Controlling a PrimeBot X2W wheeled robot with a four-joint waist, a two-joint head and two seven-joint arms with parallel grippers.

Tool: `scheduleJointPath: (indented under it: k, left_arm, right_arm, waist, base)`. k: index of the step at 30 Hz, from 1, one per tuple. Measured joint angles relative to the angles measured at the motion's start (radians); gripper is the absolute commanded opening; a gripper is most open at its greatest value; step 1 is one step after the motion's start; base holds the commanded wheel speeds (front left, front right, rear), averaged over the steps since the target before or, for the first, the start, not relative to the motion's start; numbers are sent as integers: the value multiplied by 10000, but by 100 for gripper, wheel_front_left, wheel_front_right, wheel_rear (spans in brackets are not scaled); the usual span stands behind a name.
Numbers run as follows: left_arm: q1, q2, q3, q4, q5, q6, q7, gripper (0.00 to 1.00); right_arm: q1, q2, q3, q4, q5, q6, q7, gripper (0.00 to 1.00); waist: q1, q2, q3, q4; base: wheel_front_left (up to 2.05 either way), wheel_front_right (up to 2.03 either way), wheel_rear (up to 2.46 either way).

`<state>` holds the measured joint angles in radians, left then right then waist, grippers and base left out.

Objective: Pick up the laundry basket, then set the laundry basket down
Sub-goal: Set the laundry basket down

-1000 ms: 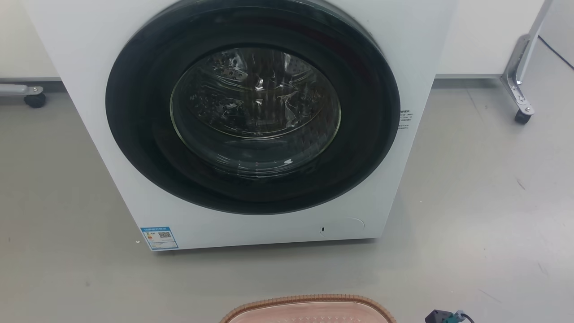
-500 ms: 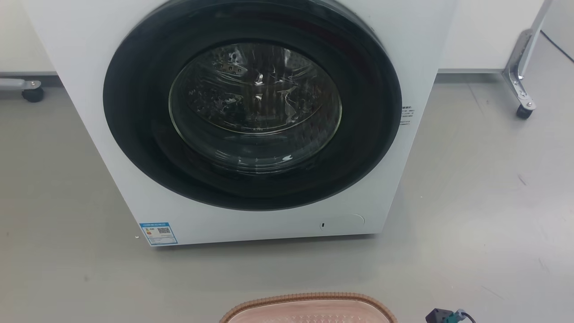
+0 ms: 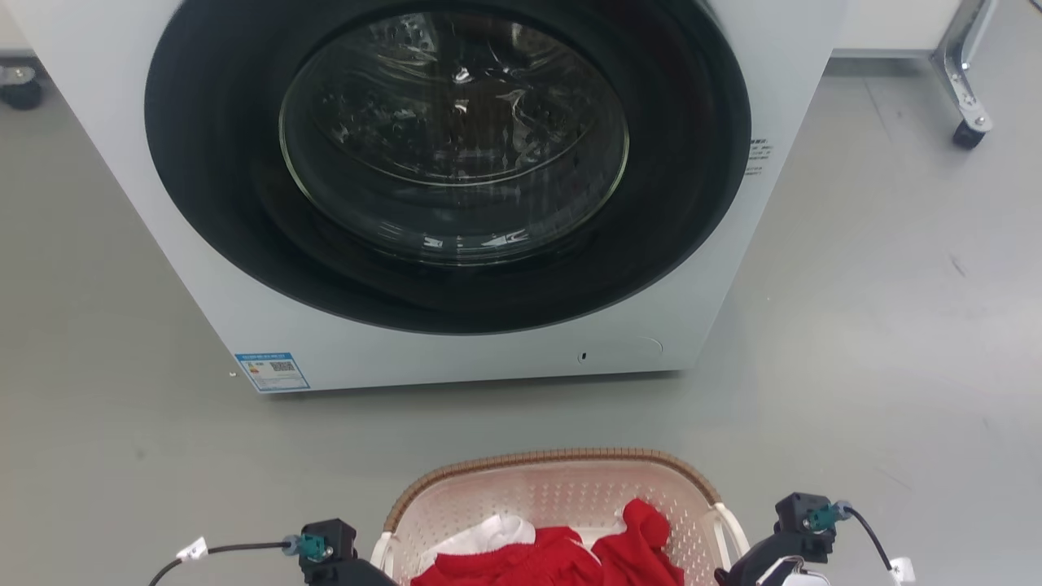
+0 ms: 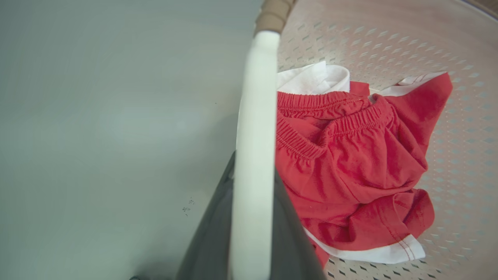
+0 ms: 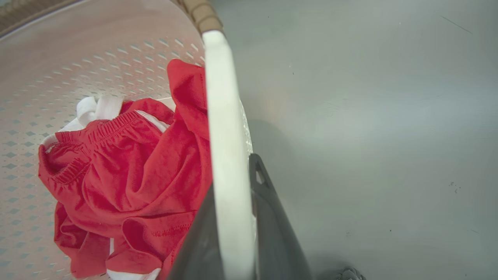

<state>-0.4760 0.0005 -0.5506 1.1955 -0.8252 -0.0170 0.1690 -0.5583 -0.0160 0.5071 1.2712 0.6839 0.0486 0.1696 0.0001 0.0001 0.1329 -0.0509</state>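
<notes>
The laundry basket (image 3: 553, 458) is cream with perforated walls and a brown woven rim. It sits at the bottom middle of the head view, in front of the washing machine. Red and white clothes (image 3: 562, 555) lie inside it. My left gripper (image 4: 253, 171) is shut on the basket's white left handle (image 4: 255, 116), with a dark finger on each side of the bar. My right gripper (image 5: 233, 175) is shut the same way on the white right handle (image 5: 221, 97). In the head view the left gripper (image 3: 346, 566) and right gripper (image 3: 765, 557) flank the basket. Whether the basket is off the floor I cannot tell.
A white front-loading washing machine (image 3: 716, 244) with a dark round door (image 3: 448, 155) stands on the grey floor just beyond the basket. A metal leg on a caster (image 3: 966, 110) is at the far right, and another caster (image 3: 20, 91) at the far left. Open floor (image 3: 895, 325) lies to both sides.
The head camera has tilted down and the whole picture has shifted. More of the basket shows now, with its clothes, its side handles and both grippers beside it.
</notes>
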Motion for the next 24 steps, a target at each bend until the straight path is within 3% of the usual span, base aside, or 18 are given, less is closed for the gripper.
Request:
scheduleJointPath:
  k: [24]
  left_arm:
    - [-2890,341,25,-261,370,259,-1275,0]
  right_arm:
    - [-2753,-105,-52,-625,-174,-320,-1195,0]
  waist:
    - [2,1,3334,-105]
  base:
    - [0,0,0]
